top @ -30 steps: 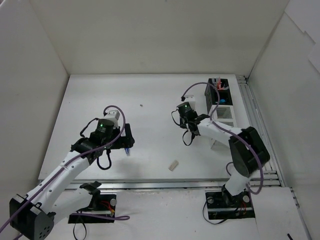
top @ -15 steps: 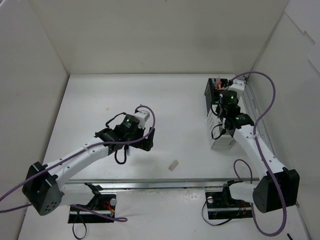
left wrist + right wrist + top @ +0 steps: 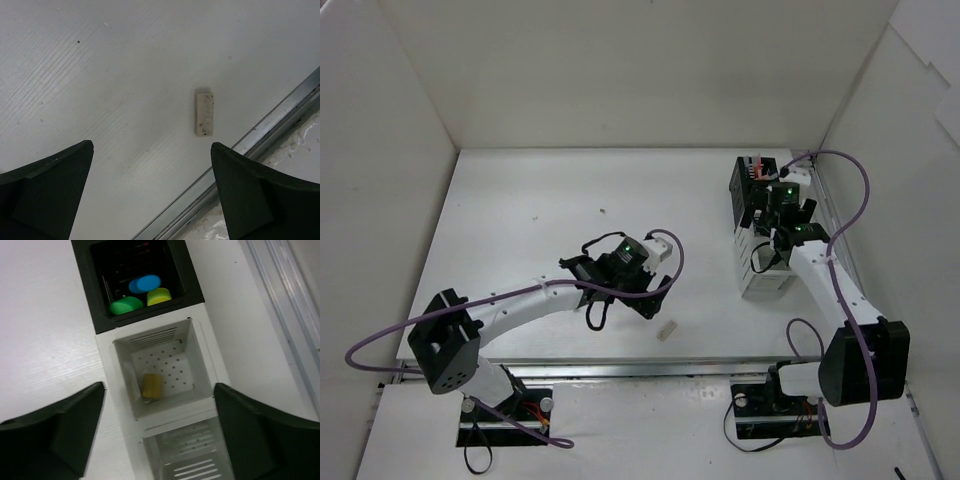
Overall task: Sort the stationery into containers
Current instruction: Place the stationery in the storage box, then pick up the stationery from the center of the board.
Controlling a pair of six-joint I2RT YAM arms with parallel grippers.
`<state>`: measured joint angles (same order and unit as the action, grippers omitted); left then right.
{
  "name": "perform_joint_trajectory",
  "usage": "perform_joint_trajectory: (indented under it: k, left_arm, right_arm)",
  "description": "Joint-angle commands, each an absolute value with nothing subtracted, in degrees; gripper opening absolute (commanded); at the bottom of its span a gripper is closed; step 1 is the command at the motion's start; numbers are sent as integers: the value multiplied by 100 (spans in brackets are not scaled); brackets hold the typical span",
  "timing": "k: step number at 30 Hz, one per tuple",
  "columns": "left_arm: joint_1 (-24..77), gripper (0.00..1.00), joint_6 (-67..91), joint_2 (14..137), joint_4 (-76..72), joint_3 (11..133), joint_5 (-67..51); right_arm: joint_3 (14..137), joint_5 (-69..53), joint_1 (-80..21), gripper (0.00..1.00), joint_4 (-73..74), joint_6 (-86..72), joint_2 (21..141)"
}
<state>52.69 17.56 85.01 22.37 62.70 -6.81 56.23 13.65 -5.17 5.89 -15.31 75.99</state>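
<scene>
Close to the table's (image 3: 520, 220) near edge, we find the beige eraser (image 3: 204, 114) just ahead and a little right of our left pincer (image 3: 152, 146), spread wide and empty, the eraser's long axis crosswise to the closing line, the right pincer (image 3: 159, 385), also spread, well apart.

Speckled matt eraser (image 3: 204, 113) on finely ribbed table (image 3: 100, 75).

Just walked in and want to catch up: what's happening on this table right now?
Two arms are sorting stationery. The left gripper hangs open above a beige eraser lying on the table, not touching it. The right gripper is open over the white box, where one yellowish piece lies; blue, green and yellow highlighters sit in the black box.
</scene>
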Motion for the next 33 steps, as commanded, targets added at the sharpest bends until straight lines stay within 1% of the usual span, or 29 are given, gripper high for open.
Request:
perform_joint_trajectory:
  k: [1,6,12,15,16,18,19,21,22,24,25,27,28,30,33]
  left_arm:
    - [5501,99,1573,8543,1855,6399,-895]
    - [5809,99,1512,9173,1679,6521,-906]
    - [6038,99,1433,9965,1731,6925,-730]
    - [6100,93,1494,10168,1696,6970,-782]
    - [6161,88,1512,10204,1696,6970,-834]
    - [6213,81,1590,10283,1696,6943,-791]
    - [6275,73,1608,10309,1714,6943,-730]
    - [6336,67,1644,10432,1714,6952,-694]
    - [6389,59,1635,10476,1696,6952,-799]
    - [6451,50,1652,10643,1705,7005,-835]
    - [6503,36,1661,10687,1740,7031,-800]
    - [6504,25,1722,10819,1836,7110,-712]
    - [6556,14,1749,10837,1872,7119,-651]
    - [6557,4,1828,10785,1890,7111,-589]
    - [6557,3,1881,10504,1872,7075,-274]
  right_arm:
    - [5758,1196,-510,98,475,-1486,7041]
    - [5353,1300,-527,98,579,-1546,5961]
    - [4650,1889,-501,98,1141,-1731,4467]
    - [4518,2206,-492,98,1370,-1749,3982]
    - [4474,2302,-475,98,1415,-1732,3886]
    - [4447,2364,-475,98,1520,-1740,3701]
    - [4439,2373,-466,98,1512,-1732,3657]
    - [4386,2364,-475,98,1538,-1688,3604]
    - [4386,2408,-466,98,1538,-1644,3604]
    - [4403,2513,-440,98,1599,-1626,3647]
    - [4421,2496,-439,98,1626,-1626,3656]
    - [4421,2461,-457,98,1643,-1643,3612]
    - [4412,2470,-457,98,1644,-1652,3604]
    - [4386,2505,-431,98,1661,-1652,3507]
    - [4368,2470,-439,98,1670,-1661,3367]
